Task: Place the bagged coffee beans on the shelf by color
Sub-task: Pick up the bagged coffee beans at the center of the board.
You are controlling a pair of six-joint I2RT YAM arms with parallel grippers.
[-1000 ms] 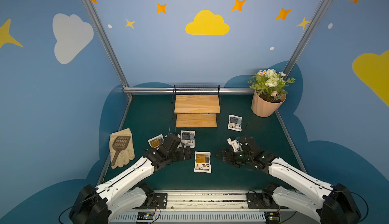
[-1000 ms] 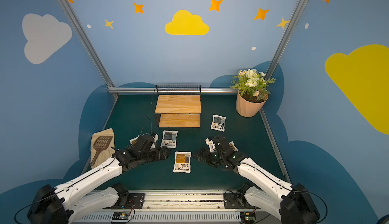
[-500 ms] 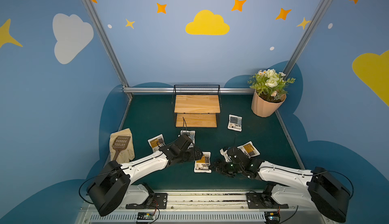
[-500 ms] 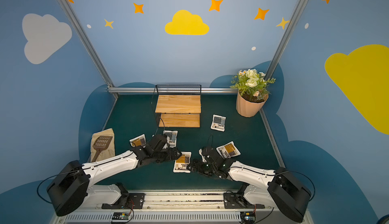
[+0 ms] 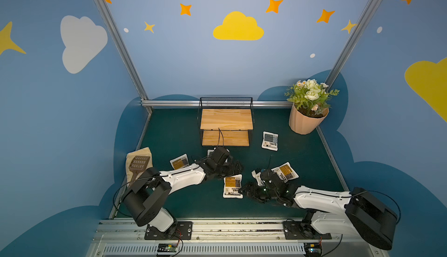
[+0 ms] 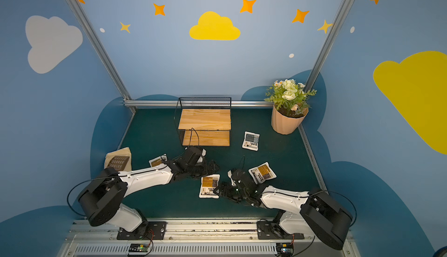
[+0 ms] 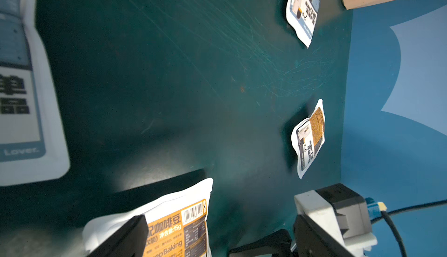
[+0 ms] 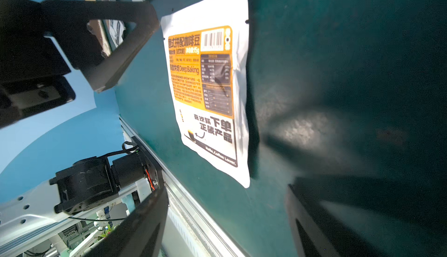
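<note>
White pillow pouches, five pieces, all lying flat on the dark green mat. The shelf, black wire with two pale wooden boards, stands well beyond both sets of fingertips.

1. Deep Baking pouch. Orange panel with a barcode, "意式拼配咖啡豆", "15g" and "Deep Baking". The white lower band reads "下单正装产品" and "Hello, Coffee Lover." It lies between the two grippers.
   - Left gripper: fingers spread wide, low over the barcode end, pinching nothing. One finger overlaps the pouch in the left wrist view; I cannot tell whether it touches.
   - Right gripper: fingers apart, tips at the pouch's side edge. The pouch lies just ahead of them, ungripped.
2. Second orange pouch. Behind the right fingers, just beside that wrist. Print too small to read.
3. Third orange pouch. Well behind the left fingers, beside the forearm.
4. Grey-blue pouch. Beside the left fingers and largely hidden under that wrist in both top views. Blurred; "单品" and "Lover." are legible.
5. Far grey-blue pouch. Well apart from all fingers, just beside the shelf's lower board.
</note>
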